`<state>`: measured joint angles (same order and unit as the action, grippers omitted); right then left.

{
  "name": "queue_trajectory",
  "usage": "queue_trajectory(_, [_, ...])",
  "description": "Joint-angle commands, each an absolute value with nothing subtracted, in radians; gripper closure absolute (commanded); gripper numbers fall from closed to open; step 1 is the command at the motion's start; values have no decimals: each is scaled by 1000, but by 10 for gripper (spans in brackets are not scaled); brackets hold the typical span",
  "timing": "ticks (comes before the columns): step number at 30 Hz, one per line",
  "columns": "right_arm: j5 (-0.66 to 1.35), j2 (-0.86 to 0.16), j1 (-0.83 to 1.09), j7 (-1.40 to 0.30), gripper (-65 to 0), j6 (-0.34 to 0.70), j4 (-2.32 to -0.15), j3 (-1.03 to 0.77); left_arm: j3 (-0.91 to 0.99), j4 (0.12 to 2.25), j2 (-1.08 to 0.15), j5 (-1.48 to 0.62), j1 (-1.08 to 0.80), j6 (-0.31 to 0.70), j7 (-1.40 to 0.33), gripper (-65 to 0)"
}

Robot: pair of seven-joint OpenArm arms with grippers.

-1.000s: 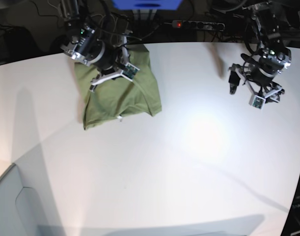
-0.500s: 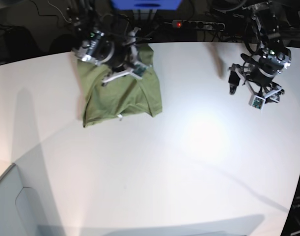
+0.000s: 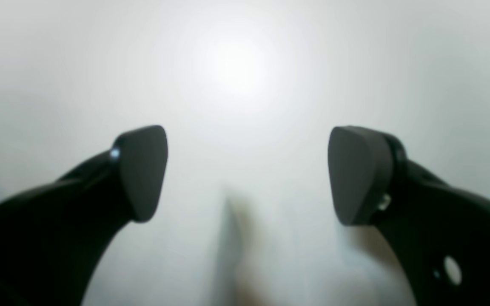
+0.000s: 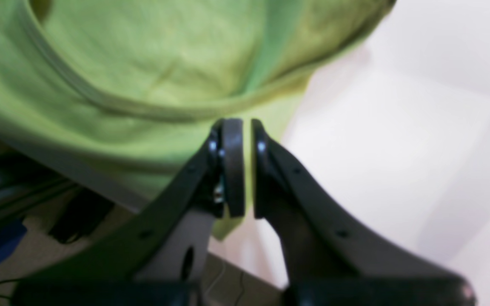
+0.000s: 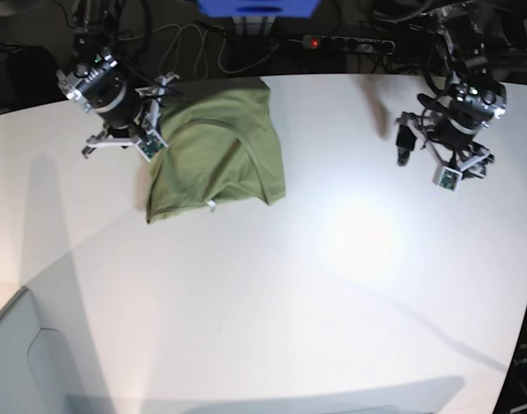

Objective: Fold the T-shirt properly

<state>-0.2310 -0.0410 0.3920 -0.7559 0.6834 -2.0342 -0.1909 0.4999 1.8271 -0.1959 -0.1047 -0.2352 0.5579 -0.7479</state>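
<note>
the t-shirt (image 5: 216, 151) lies folded over on the white tabletop (image 5: 332, 285), near its far edge. the right hand (image 4: 247, 170) sits at the shirt's side edge with its fingers pressed nearly together, green cloth showing in the slit between them. the left hand (image 3: 247, 174) hovers well apart from the shirt, fingers spread wide over bare tabletop.

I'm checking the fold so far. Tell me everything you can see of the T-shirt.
The T-shirt is plain olive green, soft-looking wrinkled cloth, lying folded into a rough rectangle on the white table near its far edge. A curved seam crosses it. The right gripper sits at its edge, jaws nearly closed; whether they pinch cloth is unclear. The left gripper hangs open, far from it.
</note>
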Motion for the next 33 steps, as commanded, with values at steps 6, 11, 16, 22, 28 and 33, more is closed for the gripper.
queue_trajectory(6, [-222,-44,389,-737,-1,698,-1951,-216,504,1842,-205,-196,-239,556,-737,-564])
queue_trajectory(11, [-220,-42,404,-734,-1,698,-1943,-229,503,1839,-205,-197,-262,556,-737,-564])
queue_trajectory(16, [-217,-35,410,-734,-1,698,-2014,-272,503,1842,-200,-199,-283,556,-737,-495])
queue_trajectory(22, [-217,19,410,-736,-1,698,-2055,-418,526,1848,-194,-197,-295,545,-739,0])
queue_trajectory(28, [-217,99,452,-746,-1,698,-2055,-627,671,1933,-147,-191,-378,545,-739,0])
queue_trajectory(33, [-220,113,579,-746,-1,698,-2048,-659,768,2022,-93,-189,-524,547,-739,0])
